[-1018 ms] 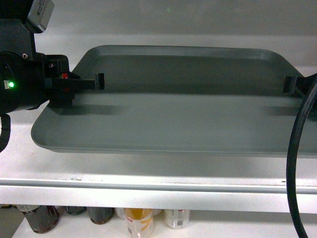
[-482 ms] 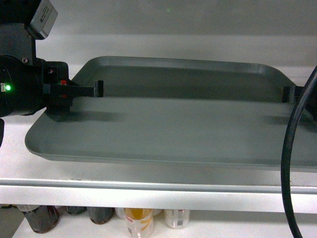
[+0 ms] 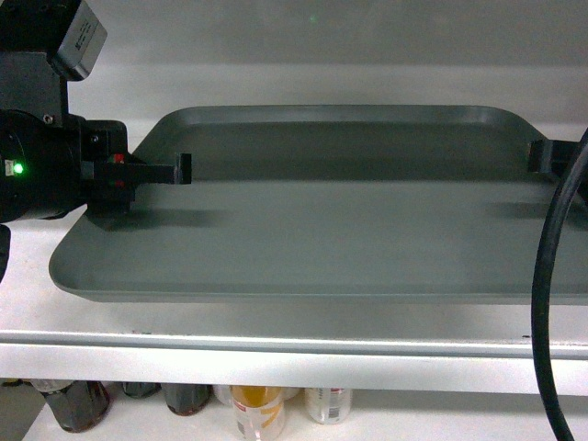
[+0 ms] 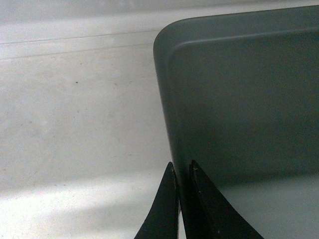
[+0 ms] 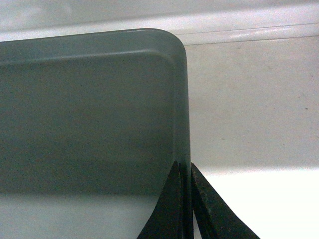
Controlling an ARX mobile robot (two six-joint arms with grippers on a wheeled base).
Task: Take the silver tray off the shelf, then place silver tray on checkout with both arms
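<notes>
Since a second ago the silver tray (image 3: 349, 220) has levelled out above the shelf (image 3: 276, 349). Left gripper (image 4: 182, 199) and right gripper (image 5: 188, 199) each pinch a rim edge between closed jaws, sharing the wide load.

Tray (image 3: 340, 230): large, matte grey-silver, rounded corners, low raised rim. Held over the white shelf (image 3: 276, 317), roughly level. Left gripper (image 4: 180, 199) pinches its left rim; right gripper (image 5: 187, 199) pinches its right rim; the tray spans between them. Shelf surface extends outward beyond each gripper.
</notes>
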